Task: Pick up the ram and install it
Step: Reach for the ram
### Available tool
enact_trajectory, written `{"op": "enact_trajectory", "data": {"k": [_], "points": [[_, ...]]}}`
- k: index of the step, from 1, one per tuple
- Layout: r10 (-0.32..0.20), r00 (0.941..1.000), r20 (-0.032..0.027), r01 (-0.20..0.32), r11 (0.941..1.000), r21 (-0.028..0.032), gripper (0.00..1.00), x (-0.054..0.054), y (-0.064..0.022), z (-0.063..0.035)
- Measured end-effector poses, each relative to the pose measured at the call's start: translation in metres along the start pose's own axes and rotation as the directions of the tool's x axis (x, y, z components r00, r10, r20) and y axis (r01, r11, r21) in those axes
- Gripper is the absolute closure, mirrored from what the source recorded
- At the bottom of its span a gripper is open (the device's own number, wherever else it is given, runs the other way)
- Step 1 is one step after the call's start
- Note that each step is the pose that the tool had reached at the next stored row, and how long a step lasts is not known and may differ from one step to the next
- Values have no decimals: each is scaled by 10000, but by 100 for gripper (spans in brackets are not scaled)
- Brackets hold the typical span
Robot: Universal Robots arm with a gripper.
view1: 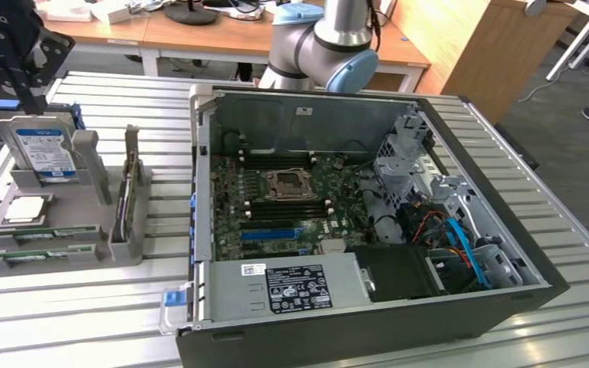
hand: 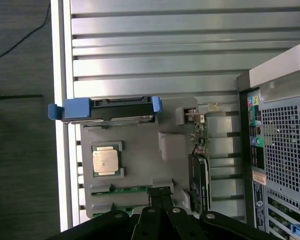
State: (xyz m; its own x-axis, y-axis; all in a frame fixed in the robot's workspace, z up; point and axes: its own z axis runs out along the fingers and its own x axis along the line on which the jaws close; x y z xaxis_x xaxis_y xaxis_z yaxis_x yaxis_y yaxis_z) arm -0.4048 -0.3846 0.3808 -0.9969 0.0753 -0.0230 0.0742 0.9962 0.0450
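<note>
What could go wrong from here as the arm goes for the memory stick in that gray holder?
1. The gripper is shut above the holder; if it came down like that, it might press on the memory stick rather than grasp it.
2. The hard drive stands tall in the holder near the gripper, so a sideways move could clip it.

The table (view1: 70,322) is seen by the exterior view from high and obliquely, far enough back for the whole open case (view1: 305,123) and the holder (view1: 126,247) (on the exterior view's left) to be taken in. The holder is looked straight down on by the wrist view, from nearer, past the gripper (hand: 160,192). Holder, table and a case side are shared.
</note>
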Motion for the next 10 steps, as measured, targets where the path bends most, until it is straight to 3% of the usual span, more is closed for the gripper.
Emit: {"op": "enact_trajectory", "data": {"k": [10], "points": [[-1, 10000, -1, 1, 10000, 0, 89, 175, -5, 7]]}}
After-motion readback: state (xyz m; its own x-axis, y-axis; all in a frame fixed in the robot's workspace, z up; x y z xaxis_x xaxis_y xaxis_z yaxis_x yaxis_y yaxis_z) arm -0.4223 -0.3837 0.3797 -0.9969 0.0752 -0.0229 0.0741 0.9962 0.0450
